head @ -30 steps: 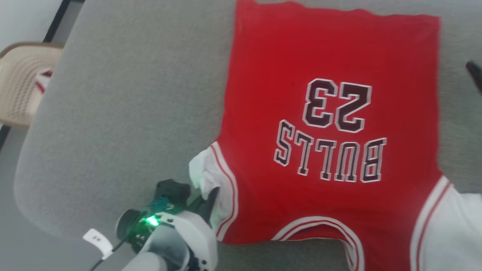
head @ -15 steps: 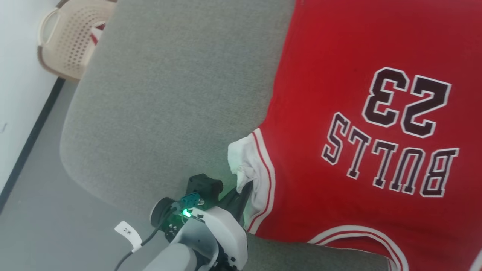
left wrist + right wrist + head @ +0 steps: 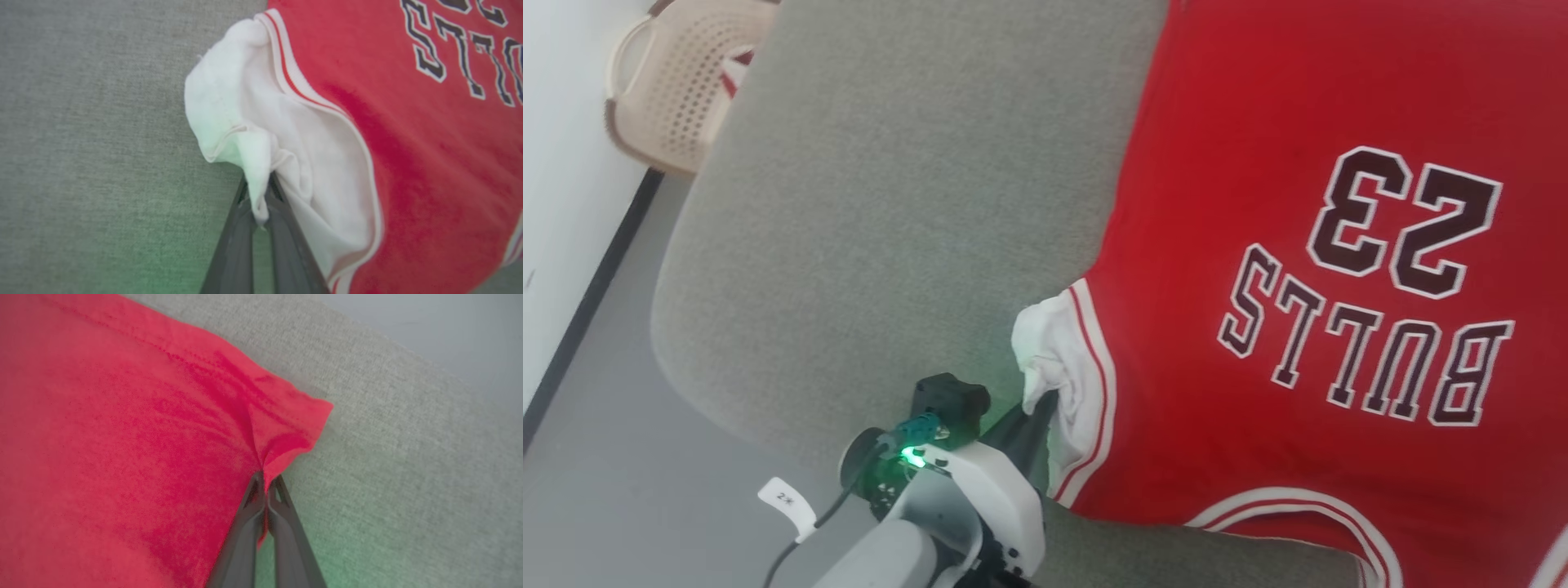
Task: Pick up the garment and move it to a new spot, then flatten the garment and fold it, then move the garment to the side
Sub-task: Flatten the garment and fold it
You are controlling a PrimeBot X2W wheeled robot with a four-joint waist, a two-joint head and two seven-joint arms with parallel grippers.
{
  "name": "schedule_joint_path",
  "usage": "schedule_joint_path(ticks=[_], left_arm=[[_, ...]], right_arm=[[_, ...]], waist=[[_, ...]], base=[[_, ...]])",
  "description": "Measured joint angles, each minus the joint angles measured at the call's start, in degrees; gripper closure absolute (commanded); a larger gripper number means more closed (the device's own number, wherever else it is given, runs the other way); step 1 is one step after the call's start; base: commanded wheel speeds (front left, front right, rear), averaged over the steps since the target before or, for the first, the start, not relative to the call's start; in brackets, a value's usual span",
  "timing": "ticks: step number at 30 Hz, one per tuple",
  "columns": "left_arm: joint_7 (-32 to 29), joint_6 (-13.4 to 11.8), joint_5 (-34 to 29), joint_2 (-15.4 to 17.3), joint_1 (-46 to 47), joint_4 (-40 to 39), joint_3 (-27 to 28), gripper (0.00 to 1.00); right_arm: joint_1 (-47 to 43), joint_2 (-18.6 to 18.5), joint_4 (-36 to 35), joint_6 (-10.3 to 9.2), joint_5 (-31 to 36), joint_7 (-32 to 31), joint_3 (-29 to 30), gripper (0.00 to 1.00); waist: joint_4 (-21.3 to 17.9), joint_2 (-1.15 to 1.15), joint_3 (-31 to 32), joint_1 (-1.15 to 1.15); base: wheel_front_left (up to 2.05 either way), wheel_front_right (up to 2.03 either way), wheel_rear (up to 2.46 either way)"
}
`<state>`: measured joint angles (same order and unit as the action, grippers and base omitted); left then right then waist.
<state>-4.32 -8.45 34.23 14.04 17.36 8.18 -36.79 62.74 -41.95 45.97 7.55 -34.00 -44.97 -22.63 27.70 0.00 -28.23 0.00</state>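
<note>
While left pincer grips a white sleeve of the garment, right pincer clamps its corner

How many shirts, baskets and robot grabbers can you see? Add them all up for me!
Shirts: 1 (the red garment)
Baskets: 1 (the beige basket)
Grippers: 2 (left gripper, right gripper, each pinching the garment)
Total: 4

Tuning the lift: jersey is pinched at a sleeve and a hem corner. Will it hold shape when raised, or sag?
Likely floppy: the sleeve bunches in the left gripper, the hem corner puckers in the right gripper. The garment will probably sag between them. Looks thin, so probably light.
</note>
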Motion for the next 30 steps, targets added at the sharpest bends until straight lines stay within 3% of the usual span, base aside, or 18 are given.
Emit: schedule_joint_path(ticks=[8, 17, 25, 30], left_arm=[[0.1, 0.4, 1.3, 3.1, -0.2, 2.7, 2.2, 1.00], [-0.9, 0.5, 2.1, 6.4, -0.8, 3.9, 3.9, 1.00], [-2.5, -0.4, 2.8, 9.1, -2.0, 2.2, 4.8, 1.00], [-3.0, -1.0, 3.6, 9.9, -2.9, 0.9, 5.4, 1.00]], right_arm=[[-12.0, -3.7, -11.6, -0.01, -7.3, 6.2, -4.5, 1.00], [-30.1, -7.5, -26.9, -0.02, -16.4, 10.7, -4.4, 1.00], [-48.9, -8.5, -38.1, -0.01, -19.3, 11.2, 1.5, 1.00], [-60.4, -4.9, -41.1, -0.01, -18.4, 12.2, 8.2, 1.00]], waist=[[-4.6, 0.00, 3.4, 0.00], [-10.7, 0.00, 8.1, 0.00], [-15.2, 0.00, 11.7, 0.00], [-17.3, 0.00, 12.9, 0.00]], base=[[0.00, 0.00, 0.00], [0.00, 0.00, 0.00], [0.00, 0.00, 0.00], [0.00, 0.00, 0.00]])
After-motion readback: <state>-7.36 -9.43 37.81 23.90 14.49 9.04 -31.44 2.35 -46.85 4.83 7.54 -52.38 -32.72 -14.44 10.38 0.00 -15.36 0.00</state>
